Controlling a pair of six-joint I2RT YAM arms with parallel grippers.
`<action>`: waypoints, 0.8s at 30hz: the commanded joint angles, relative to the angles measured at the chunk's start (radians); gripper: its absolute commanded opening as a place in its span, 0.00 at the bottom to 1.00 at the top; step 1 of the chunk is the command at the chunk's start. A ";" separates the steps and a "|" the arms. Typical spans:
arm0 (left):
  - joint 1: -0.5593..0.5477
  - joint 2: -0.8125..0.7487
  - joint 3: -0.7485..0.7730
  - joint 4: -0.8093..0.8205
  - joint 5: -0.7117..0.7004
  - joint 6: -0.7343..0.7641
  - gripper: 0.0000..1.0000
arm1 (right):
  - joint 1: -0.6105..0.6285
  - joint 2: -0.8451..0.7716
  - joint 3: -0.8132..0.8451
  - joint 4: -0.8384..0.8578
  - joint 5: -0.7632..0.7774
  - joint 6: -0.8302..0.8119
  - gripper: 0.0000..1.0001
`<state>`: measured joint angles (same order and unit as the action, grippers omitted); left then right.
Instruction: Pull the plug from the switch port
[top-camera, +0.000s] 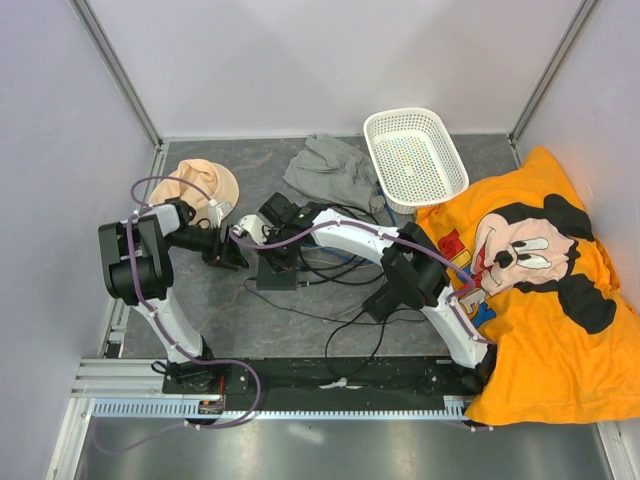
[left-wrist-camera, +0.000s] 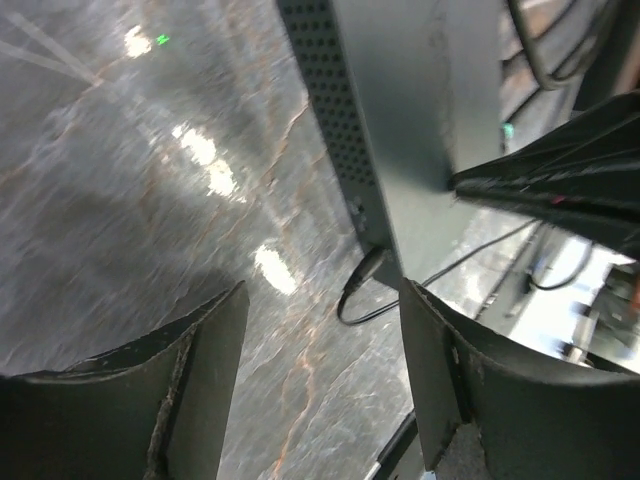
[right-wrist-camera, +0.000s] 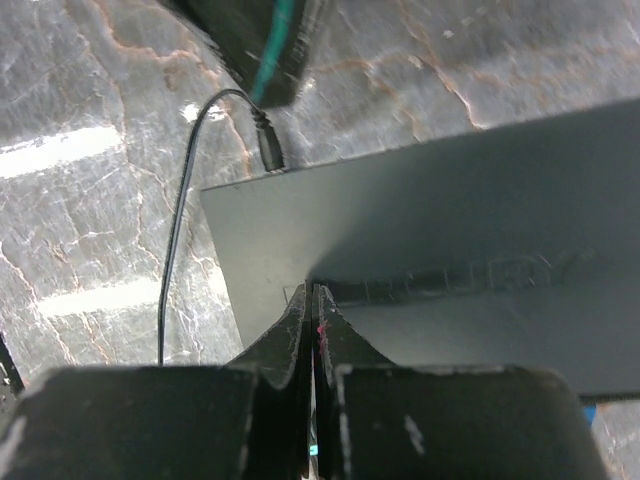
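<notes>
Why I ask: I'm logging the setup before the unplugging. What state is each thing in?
Left fingers: open, near the box's edge.
Right fingers: shut, tips on the box's top.
Black box: lying flat.
Thin cord's plug: seated in the box's edge.
Basket: upright, open side up.
Grey cloth: crumpled.

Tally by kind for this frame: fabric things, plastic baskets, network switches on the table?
Fabric things: 3 (grey cloth, peach cap, orange Mickey pillow)
White basket: 1
Black switch: 1
Total: 5
</notes>
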<state>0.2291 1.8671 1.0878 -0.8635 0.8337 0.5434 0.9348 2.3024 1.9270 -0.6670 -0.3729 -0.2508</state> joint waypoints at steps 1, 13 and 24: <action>0.004 0.084 0.038 -0.075 0.073 0.116 0.69 | 0.006 0.041 0.027 -0.016 -0.081 -0.031 0.00; 0.006 0.092 0.006 -0.143 0.073 0.207 0.59 | -0.039 0.071 -0.051 -0.020 -0.121 0.041 0.00; 0.001 0.144 0.027 -0.177 0.091 0.228 0.56 | -0.028 0.071 -0.057 -0.019 -0.093 0.042 0.00</action>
<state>0.2317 1.9797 1.0988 -1.0325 0.9283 0.7021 0.8932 2.3207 1.9095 -0.6323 -0.5186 -0.2050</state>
